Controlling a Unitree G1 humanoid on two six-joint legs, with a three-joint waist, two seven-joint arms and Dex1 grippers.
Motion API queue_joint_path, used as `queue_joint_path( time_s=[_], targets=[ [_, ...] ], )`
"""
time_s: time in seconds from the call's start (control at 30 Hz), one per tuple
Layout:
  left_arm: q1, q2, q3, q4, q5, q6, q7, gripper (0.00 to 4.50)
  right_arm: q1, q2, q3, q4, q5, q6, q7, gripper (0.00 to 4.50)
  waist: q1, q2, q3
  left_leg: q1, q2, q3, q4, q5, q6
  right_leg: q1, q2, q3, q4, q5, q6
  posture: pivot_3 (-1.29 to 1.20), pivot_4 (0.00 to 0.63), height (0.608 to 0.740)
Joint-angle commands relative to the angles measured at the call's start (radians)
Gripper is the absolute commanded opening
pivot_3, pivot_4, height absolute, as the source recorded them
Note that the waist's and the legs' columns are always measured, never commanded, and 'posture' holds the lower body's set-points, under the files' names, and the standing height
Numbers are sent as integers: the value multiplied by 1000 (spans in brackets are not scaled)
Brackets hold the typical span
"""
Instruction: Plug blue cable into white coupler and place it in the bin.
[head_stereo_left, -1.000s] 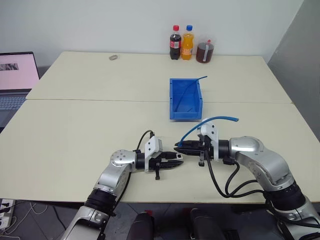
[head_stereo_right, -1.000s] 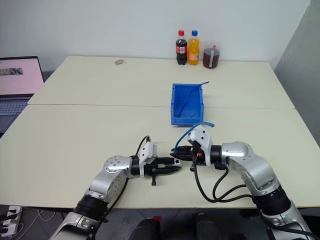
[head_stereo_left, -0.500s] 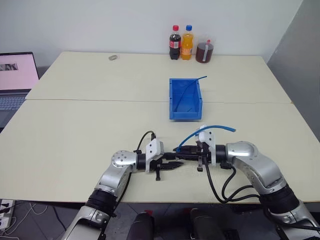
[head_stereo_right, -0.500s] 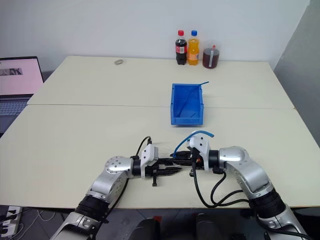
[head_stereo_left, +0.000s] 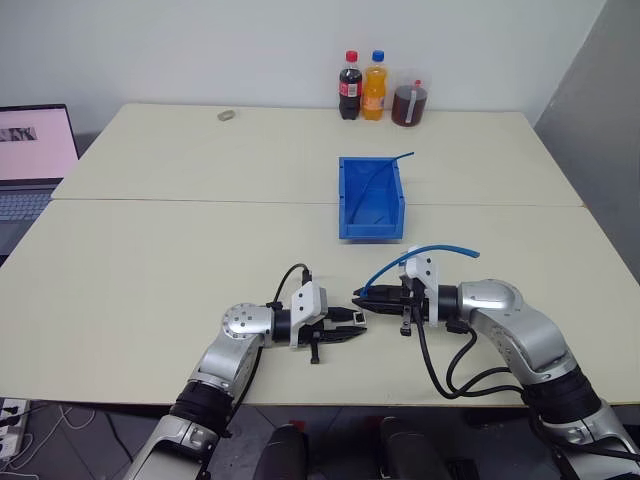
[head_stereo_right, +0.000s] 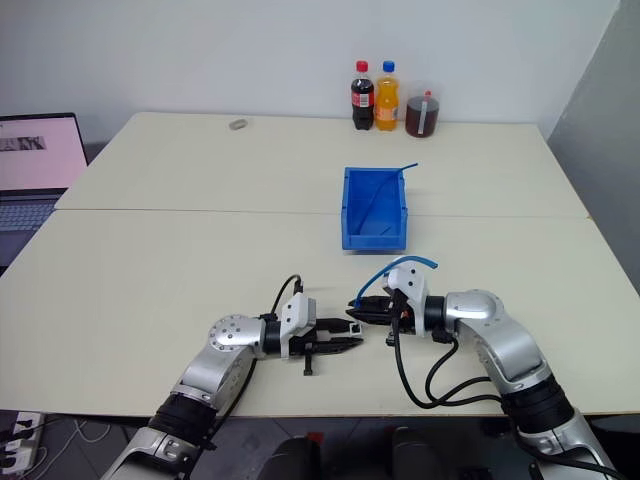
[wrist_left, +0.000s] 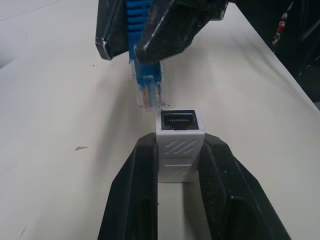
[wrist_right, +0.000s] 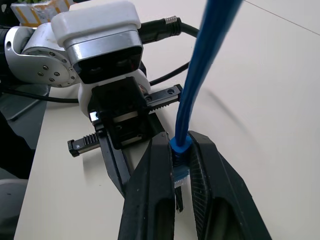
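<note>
The white coupler (wrist_left: 179, 132) is pinched between my left gripper's (wrist_left: 177, 142) fingers, its dark socket facing away from the wrist. My right gripper (wrist_right: 176, 142) is shut on the blue cable (head_stereo_left: 430, 250) just behind its clear plug (wrist_left: 146, 92). The plug tip hangs right in front of the socket, slightly off to one side and outside it. Both grippers (head_stereo_left: 356, 322) (head_stereo_left: 358, 296) meet tip to tip low over the table's near edge. The cable arcs back over my right wrist. The bin (head_stereo_left: 370, 228) stands farther back on the table, apart from both hands.
A second thin blue cable (head_stereo_left: 375, 180) lies in the bin, one end poking over its back corner. Two bottles (head_stereo_left: 362, 86) and a jar of brown liquid (head_stereo_left: 408, 103) stand at the far edge. A small grey round object (head_stereo_left: 226, 115) and a laptop (head_stereo_left: 30, 150) are far left.
My right gripper has edged slightly with the cable, and the cable's free end has sunk a little. My left gripper holds the coupler in the same spot.
</note>
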Motion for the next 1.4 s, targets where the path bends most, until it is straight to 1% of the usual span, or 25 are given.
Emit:
queue_joint_path(
  time_s=[0.03, 0.23, 0.63, 1.0, 1.4],
  targets=[
    [15, 8, -19, -23, 8, -2, -6, 777, 9, -5, 1, -20, -11, -32, 13, 140, 0, 0, 0, 0, 0, 0, 0, 0, 0, 0, 0, 0, 0, 0, 0, 0, 150, 740],
    [27, 14, -24, -25, 15, -5, -6, 777, 24, 4, -1, -58, 4, -16, 10, 140, 0, 0, 0, 0, 0, 0, 0, 0, 0, 0, 0, 0, 0, 0, 0, 0, 150, 740],
    [26, 13, -23, -26, 17, 4, 0, 777, 43, 11, 3, -72, 2, -11, 1, 137, 0, 0, 0, 1, 0, 0, 0, 0, 0, 1, 0, 0, 0, 0, 0, 0, 150, 740],
    [32, 12, -20, -36, 6, 28, -2, 777, 62, 26, 12, -58, -14, -18, -17, 135, 0, 0, 0, 1, 0, 0, 0, 0, 0, 1, 0, 0, 0, 0, 0, 0, 150, 740],
    [24, 10, -8, -40, -10, 57, 0, 777, 89, 14, 19, -27, -44, -54, -4, 135, 0, 1, -2, 2, 0, 0, 0, 0, 0, 2, 0, 0, 0, 0, 0, 0, 150, 740]
  ],
)
